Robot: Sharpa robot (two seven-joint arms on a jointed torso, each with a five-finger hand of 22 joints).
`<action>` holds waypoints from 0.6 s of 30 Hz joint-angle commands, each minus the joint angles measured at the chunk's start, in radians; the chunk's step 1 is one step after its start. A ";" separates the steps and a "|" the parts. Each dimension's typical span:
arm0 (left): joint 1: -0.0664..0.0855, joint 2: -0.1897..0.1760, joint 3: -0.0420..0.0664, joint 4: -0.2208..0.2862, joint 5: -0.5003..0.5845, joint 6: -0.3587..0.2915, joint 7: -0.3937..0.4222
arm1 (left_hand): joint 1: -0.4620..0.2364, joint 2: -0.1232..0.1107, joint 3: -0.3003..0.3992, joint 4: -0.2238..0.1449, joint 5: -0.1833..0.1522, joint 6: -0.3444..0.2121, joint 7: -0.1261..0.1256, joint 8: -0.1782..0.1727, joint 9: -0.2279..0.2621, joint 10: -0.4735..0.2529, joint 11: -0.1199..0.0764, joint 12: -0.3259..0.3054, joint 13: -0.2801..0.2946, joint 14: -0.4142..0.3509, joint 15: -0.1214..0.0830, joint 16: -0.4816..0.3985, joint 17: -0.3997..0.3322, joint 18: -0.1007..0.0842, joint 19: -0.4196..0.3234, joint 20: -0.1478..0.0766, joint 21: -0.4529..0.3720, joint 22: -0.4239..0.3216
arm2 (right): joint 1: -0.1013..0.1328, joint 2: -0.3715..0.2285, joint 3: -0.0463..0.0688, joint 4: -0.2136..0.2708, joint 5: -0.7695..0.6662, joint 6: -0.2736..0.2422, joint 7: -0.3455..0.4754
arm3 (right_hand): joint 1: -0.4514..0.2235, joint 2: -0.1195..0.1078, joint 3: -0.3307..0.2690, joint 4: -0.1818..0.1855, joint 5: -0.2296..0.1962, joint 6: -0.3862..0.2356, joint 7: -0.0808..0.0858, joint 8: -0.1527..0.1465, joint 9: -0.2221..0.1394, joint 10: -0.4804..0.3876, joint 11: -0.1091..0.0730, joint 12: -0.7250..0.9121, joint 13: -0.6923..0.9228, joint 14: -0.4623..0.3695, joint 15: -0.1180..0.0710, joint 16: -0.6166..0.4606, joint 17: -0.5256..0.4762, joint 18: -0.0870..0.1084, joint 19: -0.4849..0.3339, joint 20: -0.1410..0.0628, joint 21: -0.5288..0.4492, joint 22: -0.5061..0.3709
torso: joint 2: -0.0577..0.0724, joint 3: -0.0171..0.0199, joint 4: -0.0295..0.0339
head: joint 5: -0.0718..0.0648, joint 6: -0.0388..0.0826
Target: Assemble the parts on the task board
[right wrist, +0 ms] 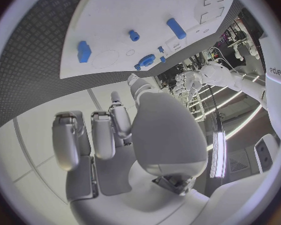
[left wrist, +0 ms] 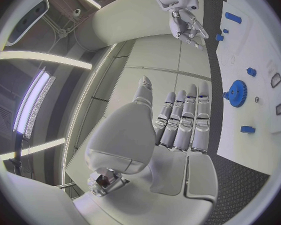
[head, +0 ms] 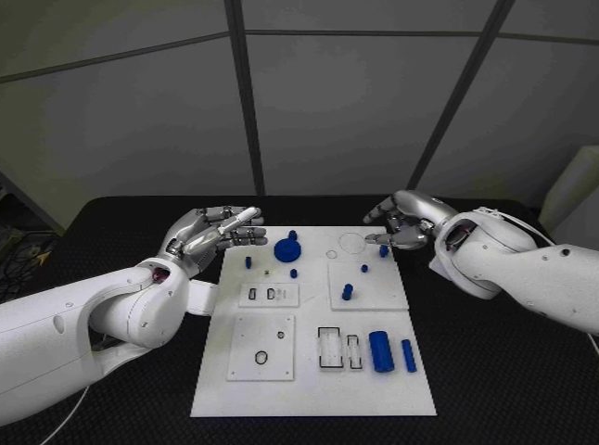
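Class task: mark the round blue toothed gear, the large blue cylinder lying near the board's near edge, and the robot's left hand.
Round blue toothed gear (head: 287,248), head view, centre of its disc.
Large blue cylinder (head: 381,351), head view, middle of its side.
Left hand (head: 214,230), head view, middle of the hand's back.

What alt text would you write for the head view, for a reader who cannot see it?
A white task board lies on a black table with small blue parts on it, including a gear and a large cylinder. The left hand and right hand hover, holding nothing, at its far corners.
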 commanded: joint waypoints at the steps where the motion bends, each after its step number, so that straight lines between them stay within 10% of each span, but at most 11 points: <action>1: 0.001 0.005 0.001 -0.005 0.000 0.016 0.009 | 0.000 0.011 -0.001 -0.001 0.006 0.005 0.011 -0.003 -0.001 0.007 0.000 -0.002 0.000 0.002 0.004 -0.006 -0.002 -0.020 0.001 -0.002 0.004 -0.001 | 0.002 -0.020 0.000 -0.010 0.141 -0.004 0.125 | 0.014 -0.003 -0.001 -0.010 -0.006 0.006 -0.001 0.004 -0.003 -0.008 -0.003 -0.007 0.007 0.064 0.001 -0.005 0.077 -0.007 0.104 -0.001 0.005 0.263 | -0.003 0.0085 -0.0058 | -0.010 0.004; 8: -0.001 0.015 0.001 -0.016 0.000 0.022 0.010 | 0.000 0.011 -0.002 -0.002 0.006 0.005 0.011 -0.003 -0.001 0.007 0.000 -0.002 0.000 0.002 0.004 -0.006 -0.002 -0.020 0.001 -0.002 0.004 -0.001 | -0.001 -0.044 -0.001 -0.067 0.162 0.025 0.166 | 0.032 -0.012 -0.002 -0.020 -0.006 0.001 0.000 0.001 -0.006 -0.010 -0.003 -0.013 0.004 0.065 0.001 -0.003 0.081 -0.007 0.104 -0.001 0.005 0.263 | -0.002 0.0163 -0.0047 | -0.024 0.003; 18: -0.004 0.024 0.000 -0.028 0.000 0.025 0.011 | 0.000 0.011 -0.002 -0.002 0.006 0.005 0.011 -0.003 -0.001 0.007 0.000 -0.002 0.000 0.002 0.004 -0.006 -0.002 -0.020 0.001 -0.002 0.004 -0.001 | -0.030 -0.024 -0.001 -0.133 0.165 0.062 0.184 | 0.039 -0.015 -0.003 -0.023 -0.005 -0.006 0.001 -0.001 -0.009 -0.012 -0.002 -0.015 0.002 0.066 0.001 -0.002 0.085 -0.007 0.104 -0.001 0.005 0.263 | -0.001 0.0116 -0.0027 | -0.026 -0.009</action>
